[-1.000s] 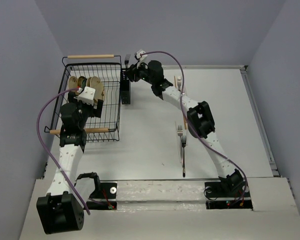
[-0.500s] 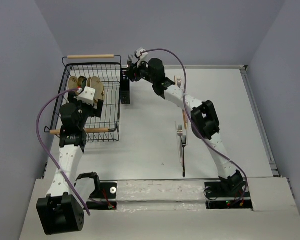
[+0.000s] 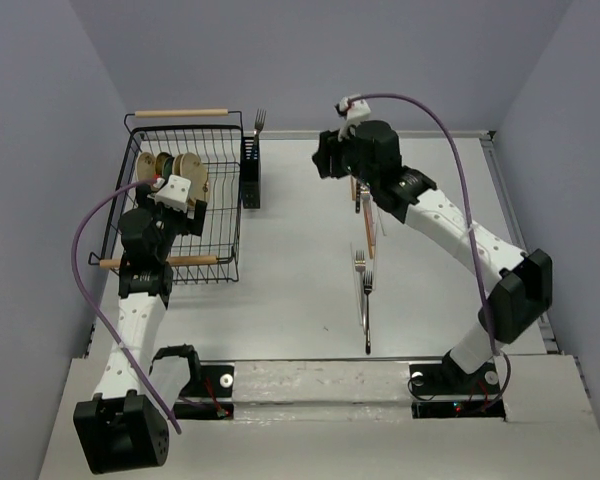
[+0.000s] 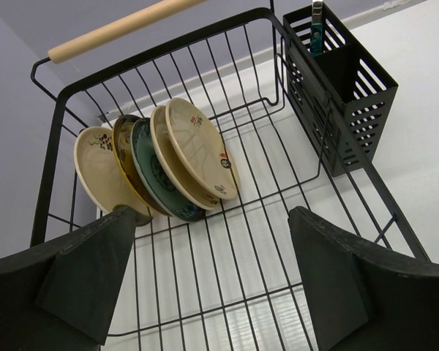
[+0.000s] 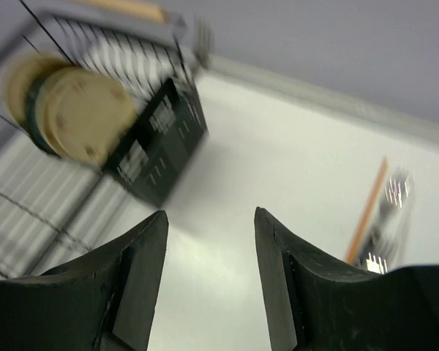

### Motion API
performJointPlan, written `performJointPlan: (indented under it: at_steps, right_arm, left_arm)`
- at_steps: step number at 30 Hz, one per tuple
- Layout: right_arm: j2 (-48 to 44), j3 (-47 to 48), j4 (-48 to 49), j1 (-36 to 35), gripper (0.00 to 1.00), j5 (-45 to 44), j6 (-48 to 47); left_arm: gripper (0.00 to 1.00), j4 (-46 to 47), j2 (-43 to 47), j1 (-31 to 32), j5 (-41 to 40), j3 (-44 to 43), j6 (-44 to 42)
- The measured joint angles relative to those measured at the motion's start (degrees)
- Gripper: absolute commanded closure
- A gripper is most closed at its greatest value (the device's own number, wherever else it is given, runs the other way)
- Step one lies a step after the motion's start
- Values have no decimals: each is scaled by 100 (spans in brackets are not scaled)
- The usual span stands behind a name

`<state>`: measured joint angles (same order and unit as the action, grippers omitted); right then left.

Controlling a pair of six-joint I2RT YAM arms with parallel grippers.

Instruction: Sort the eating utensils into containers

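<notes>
While one fork (image 3: 260, 120) stands in the caddy (image 3: 250, 178), both my grippers are released and hold nothing.
I see the right gripper (image 3: 325, 160) with fingers spread near the far edge of the counter, well apart from the caddy, which hangs on the dish rack (image 3: 180, 264) toward the far left corner. The fork, teal-handled, is upright in the far compartment. The left gripper (image 4: 212, 219) is spread open over the rack, near the plates (image 4: 168, 164). More forks (image 3: 366, 290) and a chopstick (image 3: 371, 228) lie around the counter's middle.
</notes>
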<state>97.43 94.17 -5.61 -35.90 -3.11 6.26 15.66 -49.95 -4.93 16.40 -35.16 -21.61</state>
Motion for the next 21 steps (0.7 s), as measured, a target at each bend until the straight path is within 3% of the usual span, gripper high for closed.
performJointPlan:
  at_steps: [4,11,16,21]
  right_arm:
    - [-831,-1628,-1117,26,46,-680,616]
    - [-1569,-3246,-3060,57,57,-868,1582]
    - [-2677,-4054,-3375,57,62,-691,2118]
    - [-2518,-4450,-3324,57,64,-420,2400]
  left_arm:
    - [1,0,4,0,11,4,0]
    - [1,0,111,0,140,66,0]
    - [1,-2,184,0,232,107,0]
    - [1,0,247,0,321,181,0]
